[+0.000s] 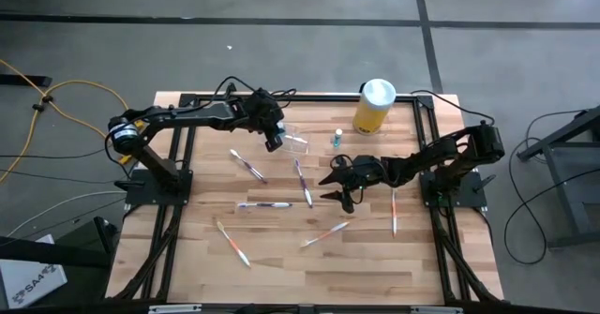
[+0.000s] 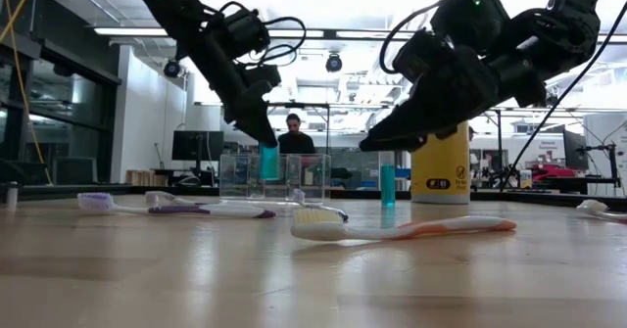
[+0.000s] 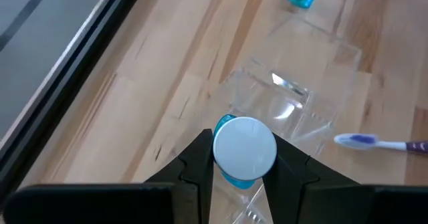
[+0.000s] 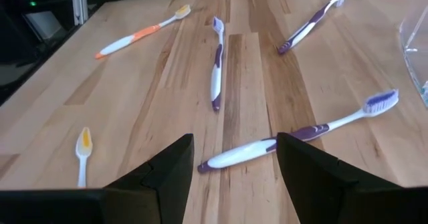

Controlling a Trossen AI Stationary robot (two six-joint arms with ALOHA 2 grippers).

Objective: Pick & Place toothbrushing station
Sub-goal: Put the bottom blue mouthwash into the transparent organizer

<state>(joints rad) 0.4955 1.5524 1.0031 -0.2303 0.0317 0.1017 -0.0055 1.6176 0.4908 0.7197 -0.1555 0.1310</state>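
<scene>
The toothbrushing station, a small clear plastic holder (image 1: 296, 142), stands on the table at the far middle; it also shows in the low view (image 2: 294, 178) and the left wrist view (image 3: 294, 93). My left gripper (image 1: 274, 138) is over the holder's left end, shut on a small teal bottle with a white cap (image 3: 244, 149). A second teal bottle (image 1: 337, 138) stands right of the holder. My right gripper (image 1: 334, 188) is open and empty, hovering above a purple-and-white toothbrush (image 4: 267, 147) that lies on the table. My left gripper pinches the teal bottle between its two fingers (image 3: 200, 162), on opposite sides just under the white cap (image 3: 244, 147). The fingers come from above, pointing down. The bottle hangs upright, cap up, with its lower end (image 2: 268, 166) below the holder's top; whether it is inside I cannot tell.
Several toothbrushes lie scattered on the wooden table, purple ones (image 1: 248, 166) (image 1: 262, 204) and orange ones (image 1: 232, 242) (image 1: 323, 234) (image 1: 394, 211). A yellow canister with a white lid (image 1: 373, 106) stands at the far right. A person shows in the room behind (image 2: 293, 132).
</scene>
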